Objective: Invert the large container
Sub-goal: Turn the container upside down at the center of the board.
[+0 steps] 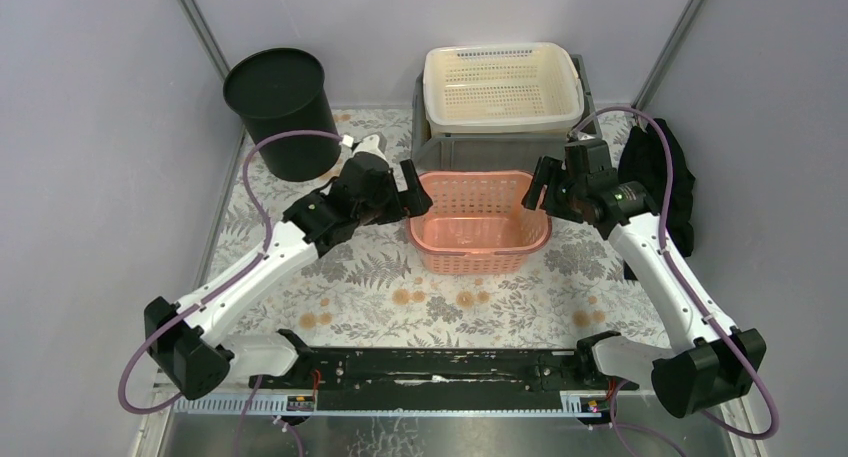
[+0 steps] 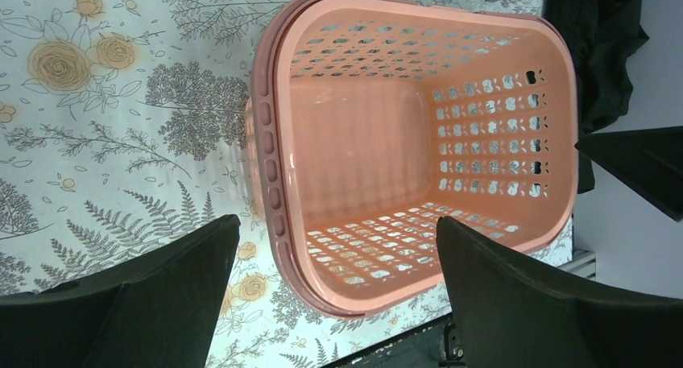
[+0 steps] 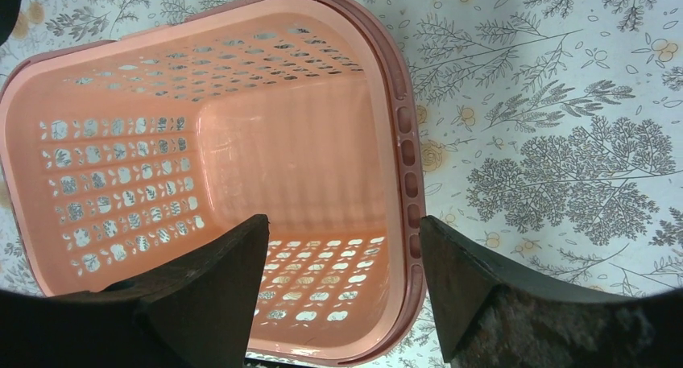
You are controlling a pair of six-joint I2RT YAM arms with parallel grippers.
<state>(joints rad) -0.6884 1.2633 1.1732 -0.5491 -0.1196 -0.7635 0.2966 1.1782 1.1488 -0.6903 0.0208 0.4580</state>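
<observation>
Pink basket (image 1: pixel 480 259) is seen upright, mouth up. One end rim is framed between the left gripper's (image 2: pixel 337 223) spread fingers, the other between the right gripper's (image 3: pixel 342 219), likewise spread.

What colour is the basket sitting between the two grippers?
The basket is salmon pink; the left wrist view shows it best.
</observation>
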